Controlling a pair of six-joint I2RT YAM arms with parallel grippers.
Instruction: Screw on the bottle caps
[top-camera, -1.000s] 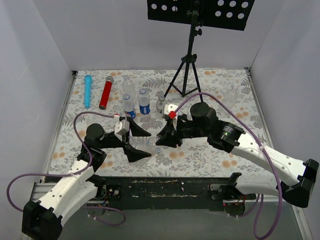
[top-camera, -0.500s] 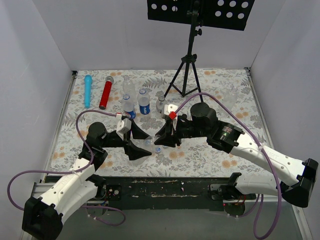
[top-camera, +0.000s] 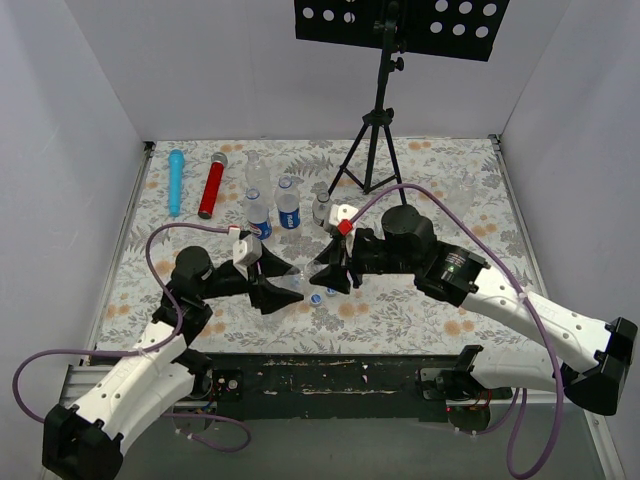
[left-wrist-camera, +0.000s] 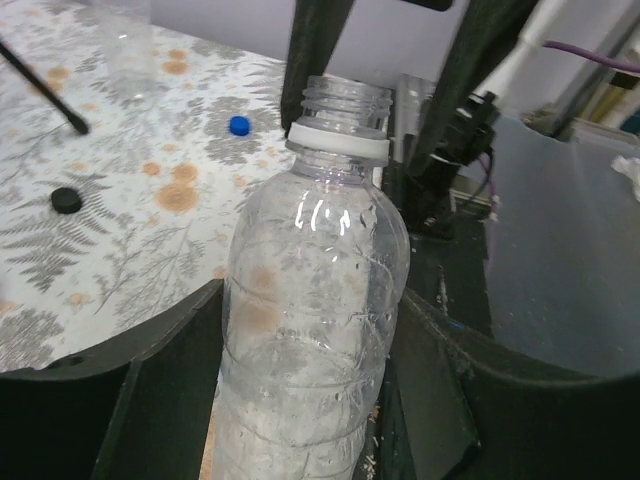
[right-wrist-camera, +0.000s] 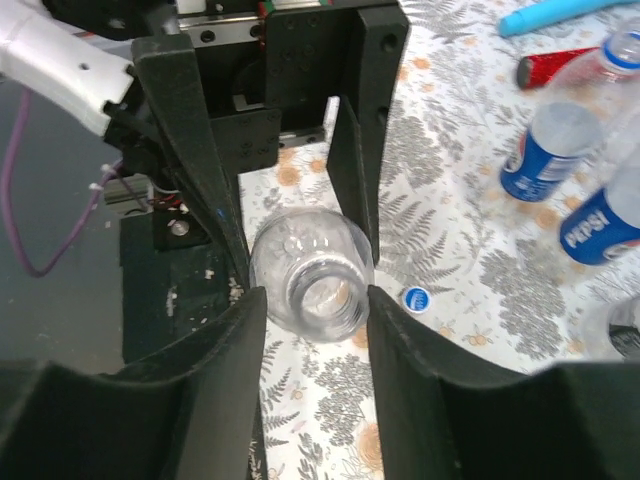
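Left end effector (left-wrist-camera: 310, 400) is now clamping the clear bottle (left-wrist-camera: 320, 250) round its body. A sec ago its fingers were standing wide apart; now both are pressing on the plastic, as the left wrist view is showing.

Right end effector (right-wrist-camera: 312, 300) is sitting astride the bottle's neck and looking a touch looser than before. Can't tell from the pics whether it's gripping the neck or only flanking it.

Bottle is hanging tilted btwn the two arms, mouth pointing toward the right wrist. Mouth is bare: threads and white ring are showing, no cap on.

The bottle caps (top-camera: 316, 297) are lying loose on the desk (top-camera: 430, 310), just below where the arms are meeting. A blue cap (right-wrist-camera: 416, 298) is lying just beside the right fingers, pale inside facing up. A black cap (left-wrist-camera: 66, 200) is lying well apart from the bottle.

Reading this as a handover: the left arm is taking over as holder, prob. freeing the right to go for a cap. So the screwing itself isn't started yet.

Next, as I'm judging it, the right needs to let go cleanly w/o dragging the neck, then pick up the nearby blue cap. Thin plastic may be flexing or turning in the left grip once twisting starts.
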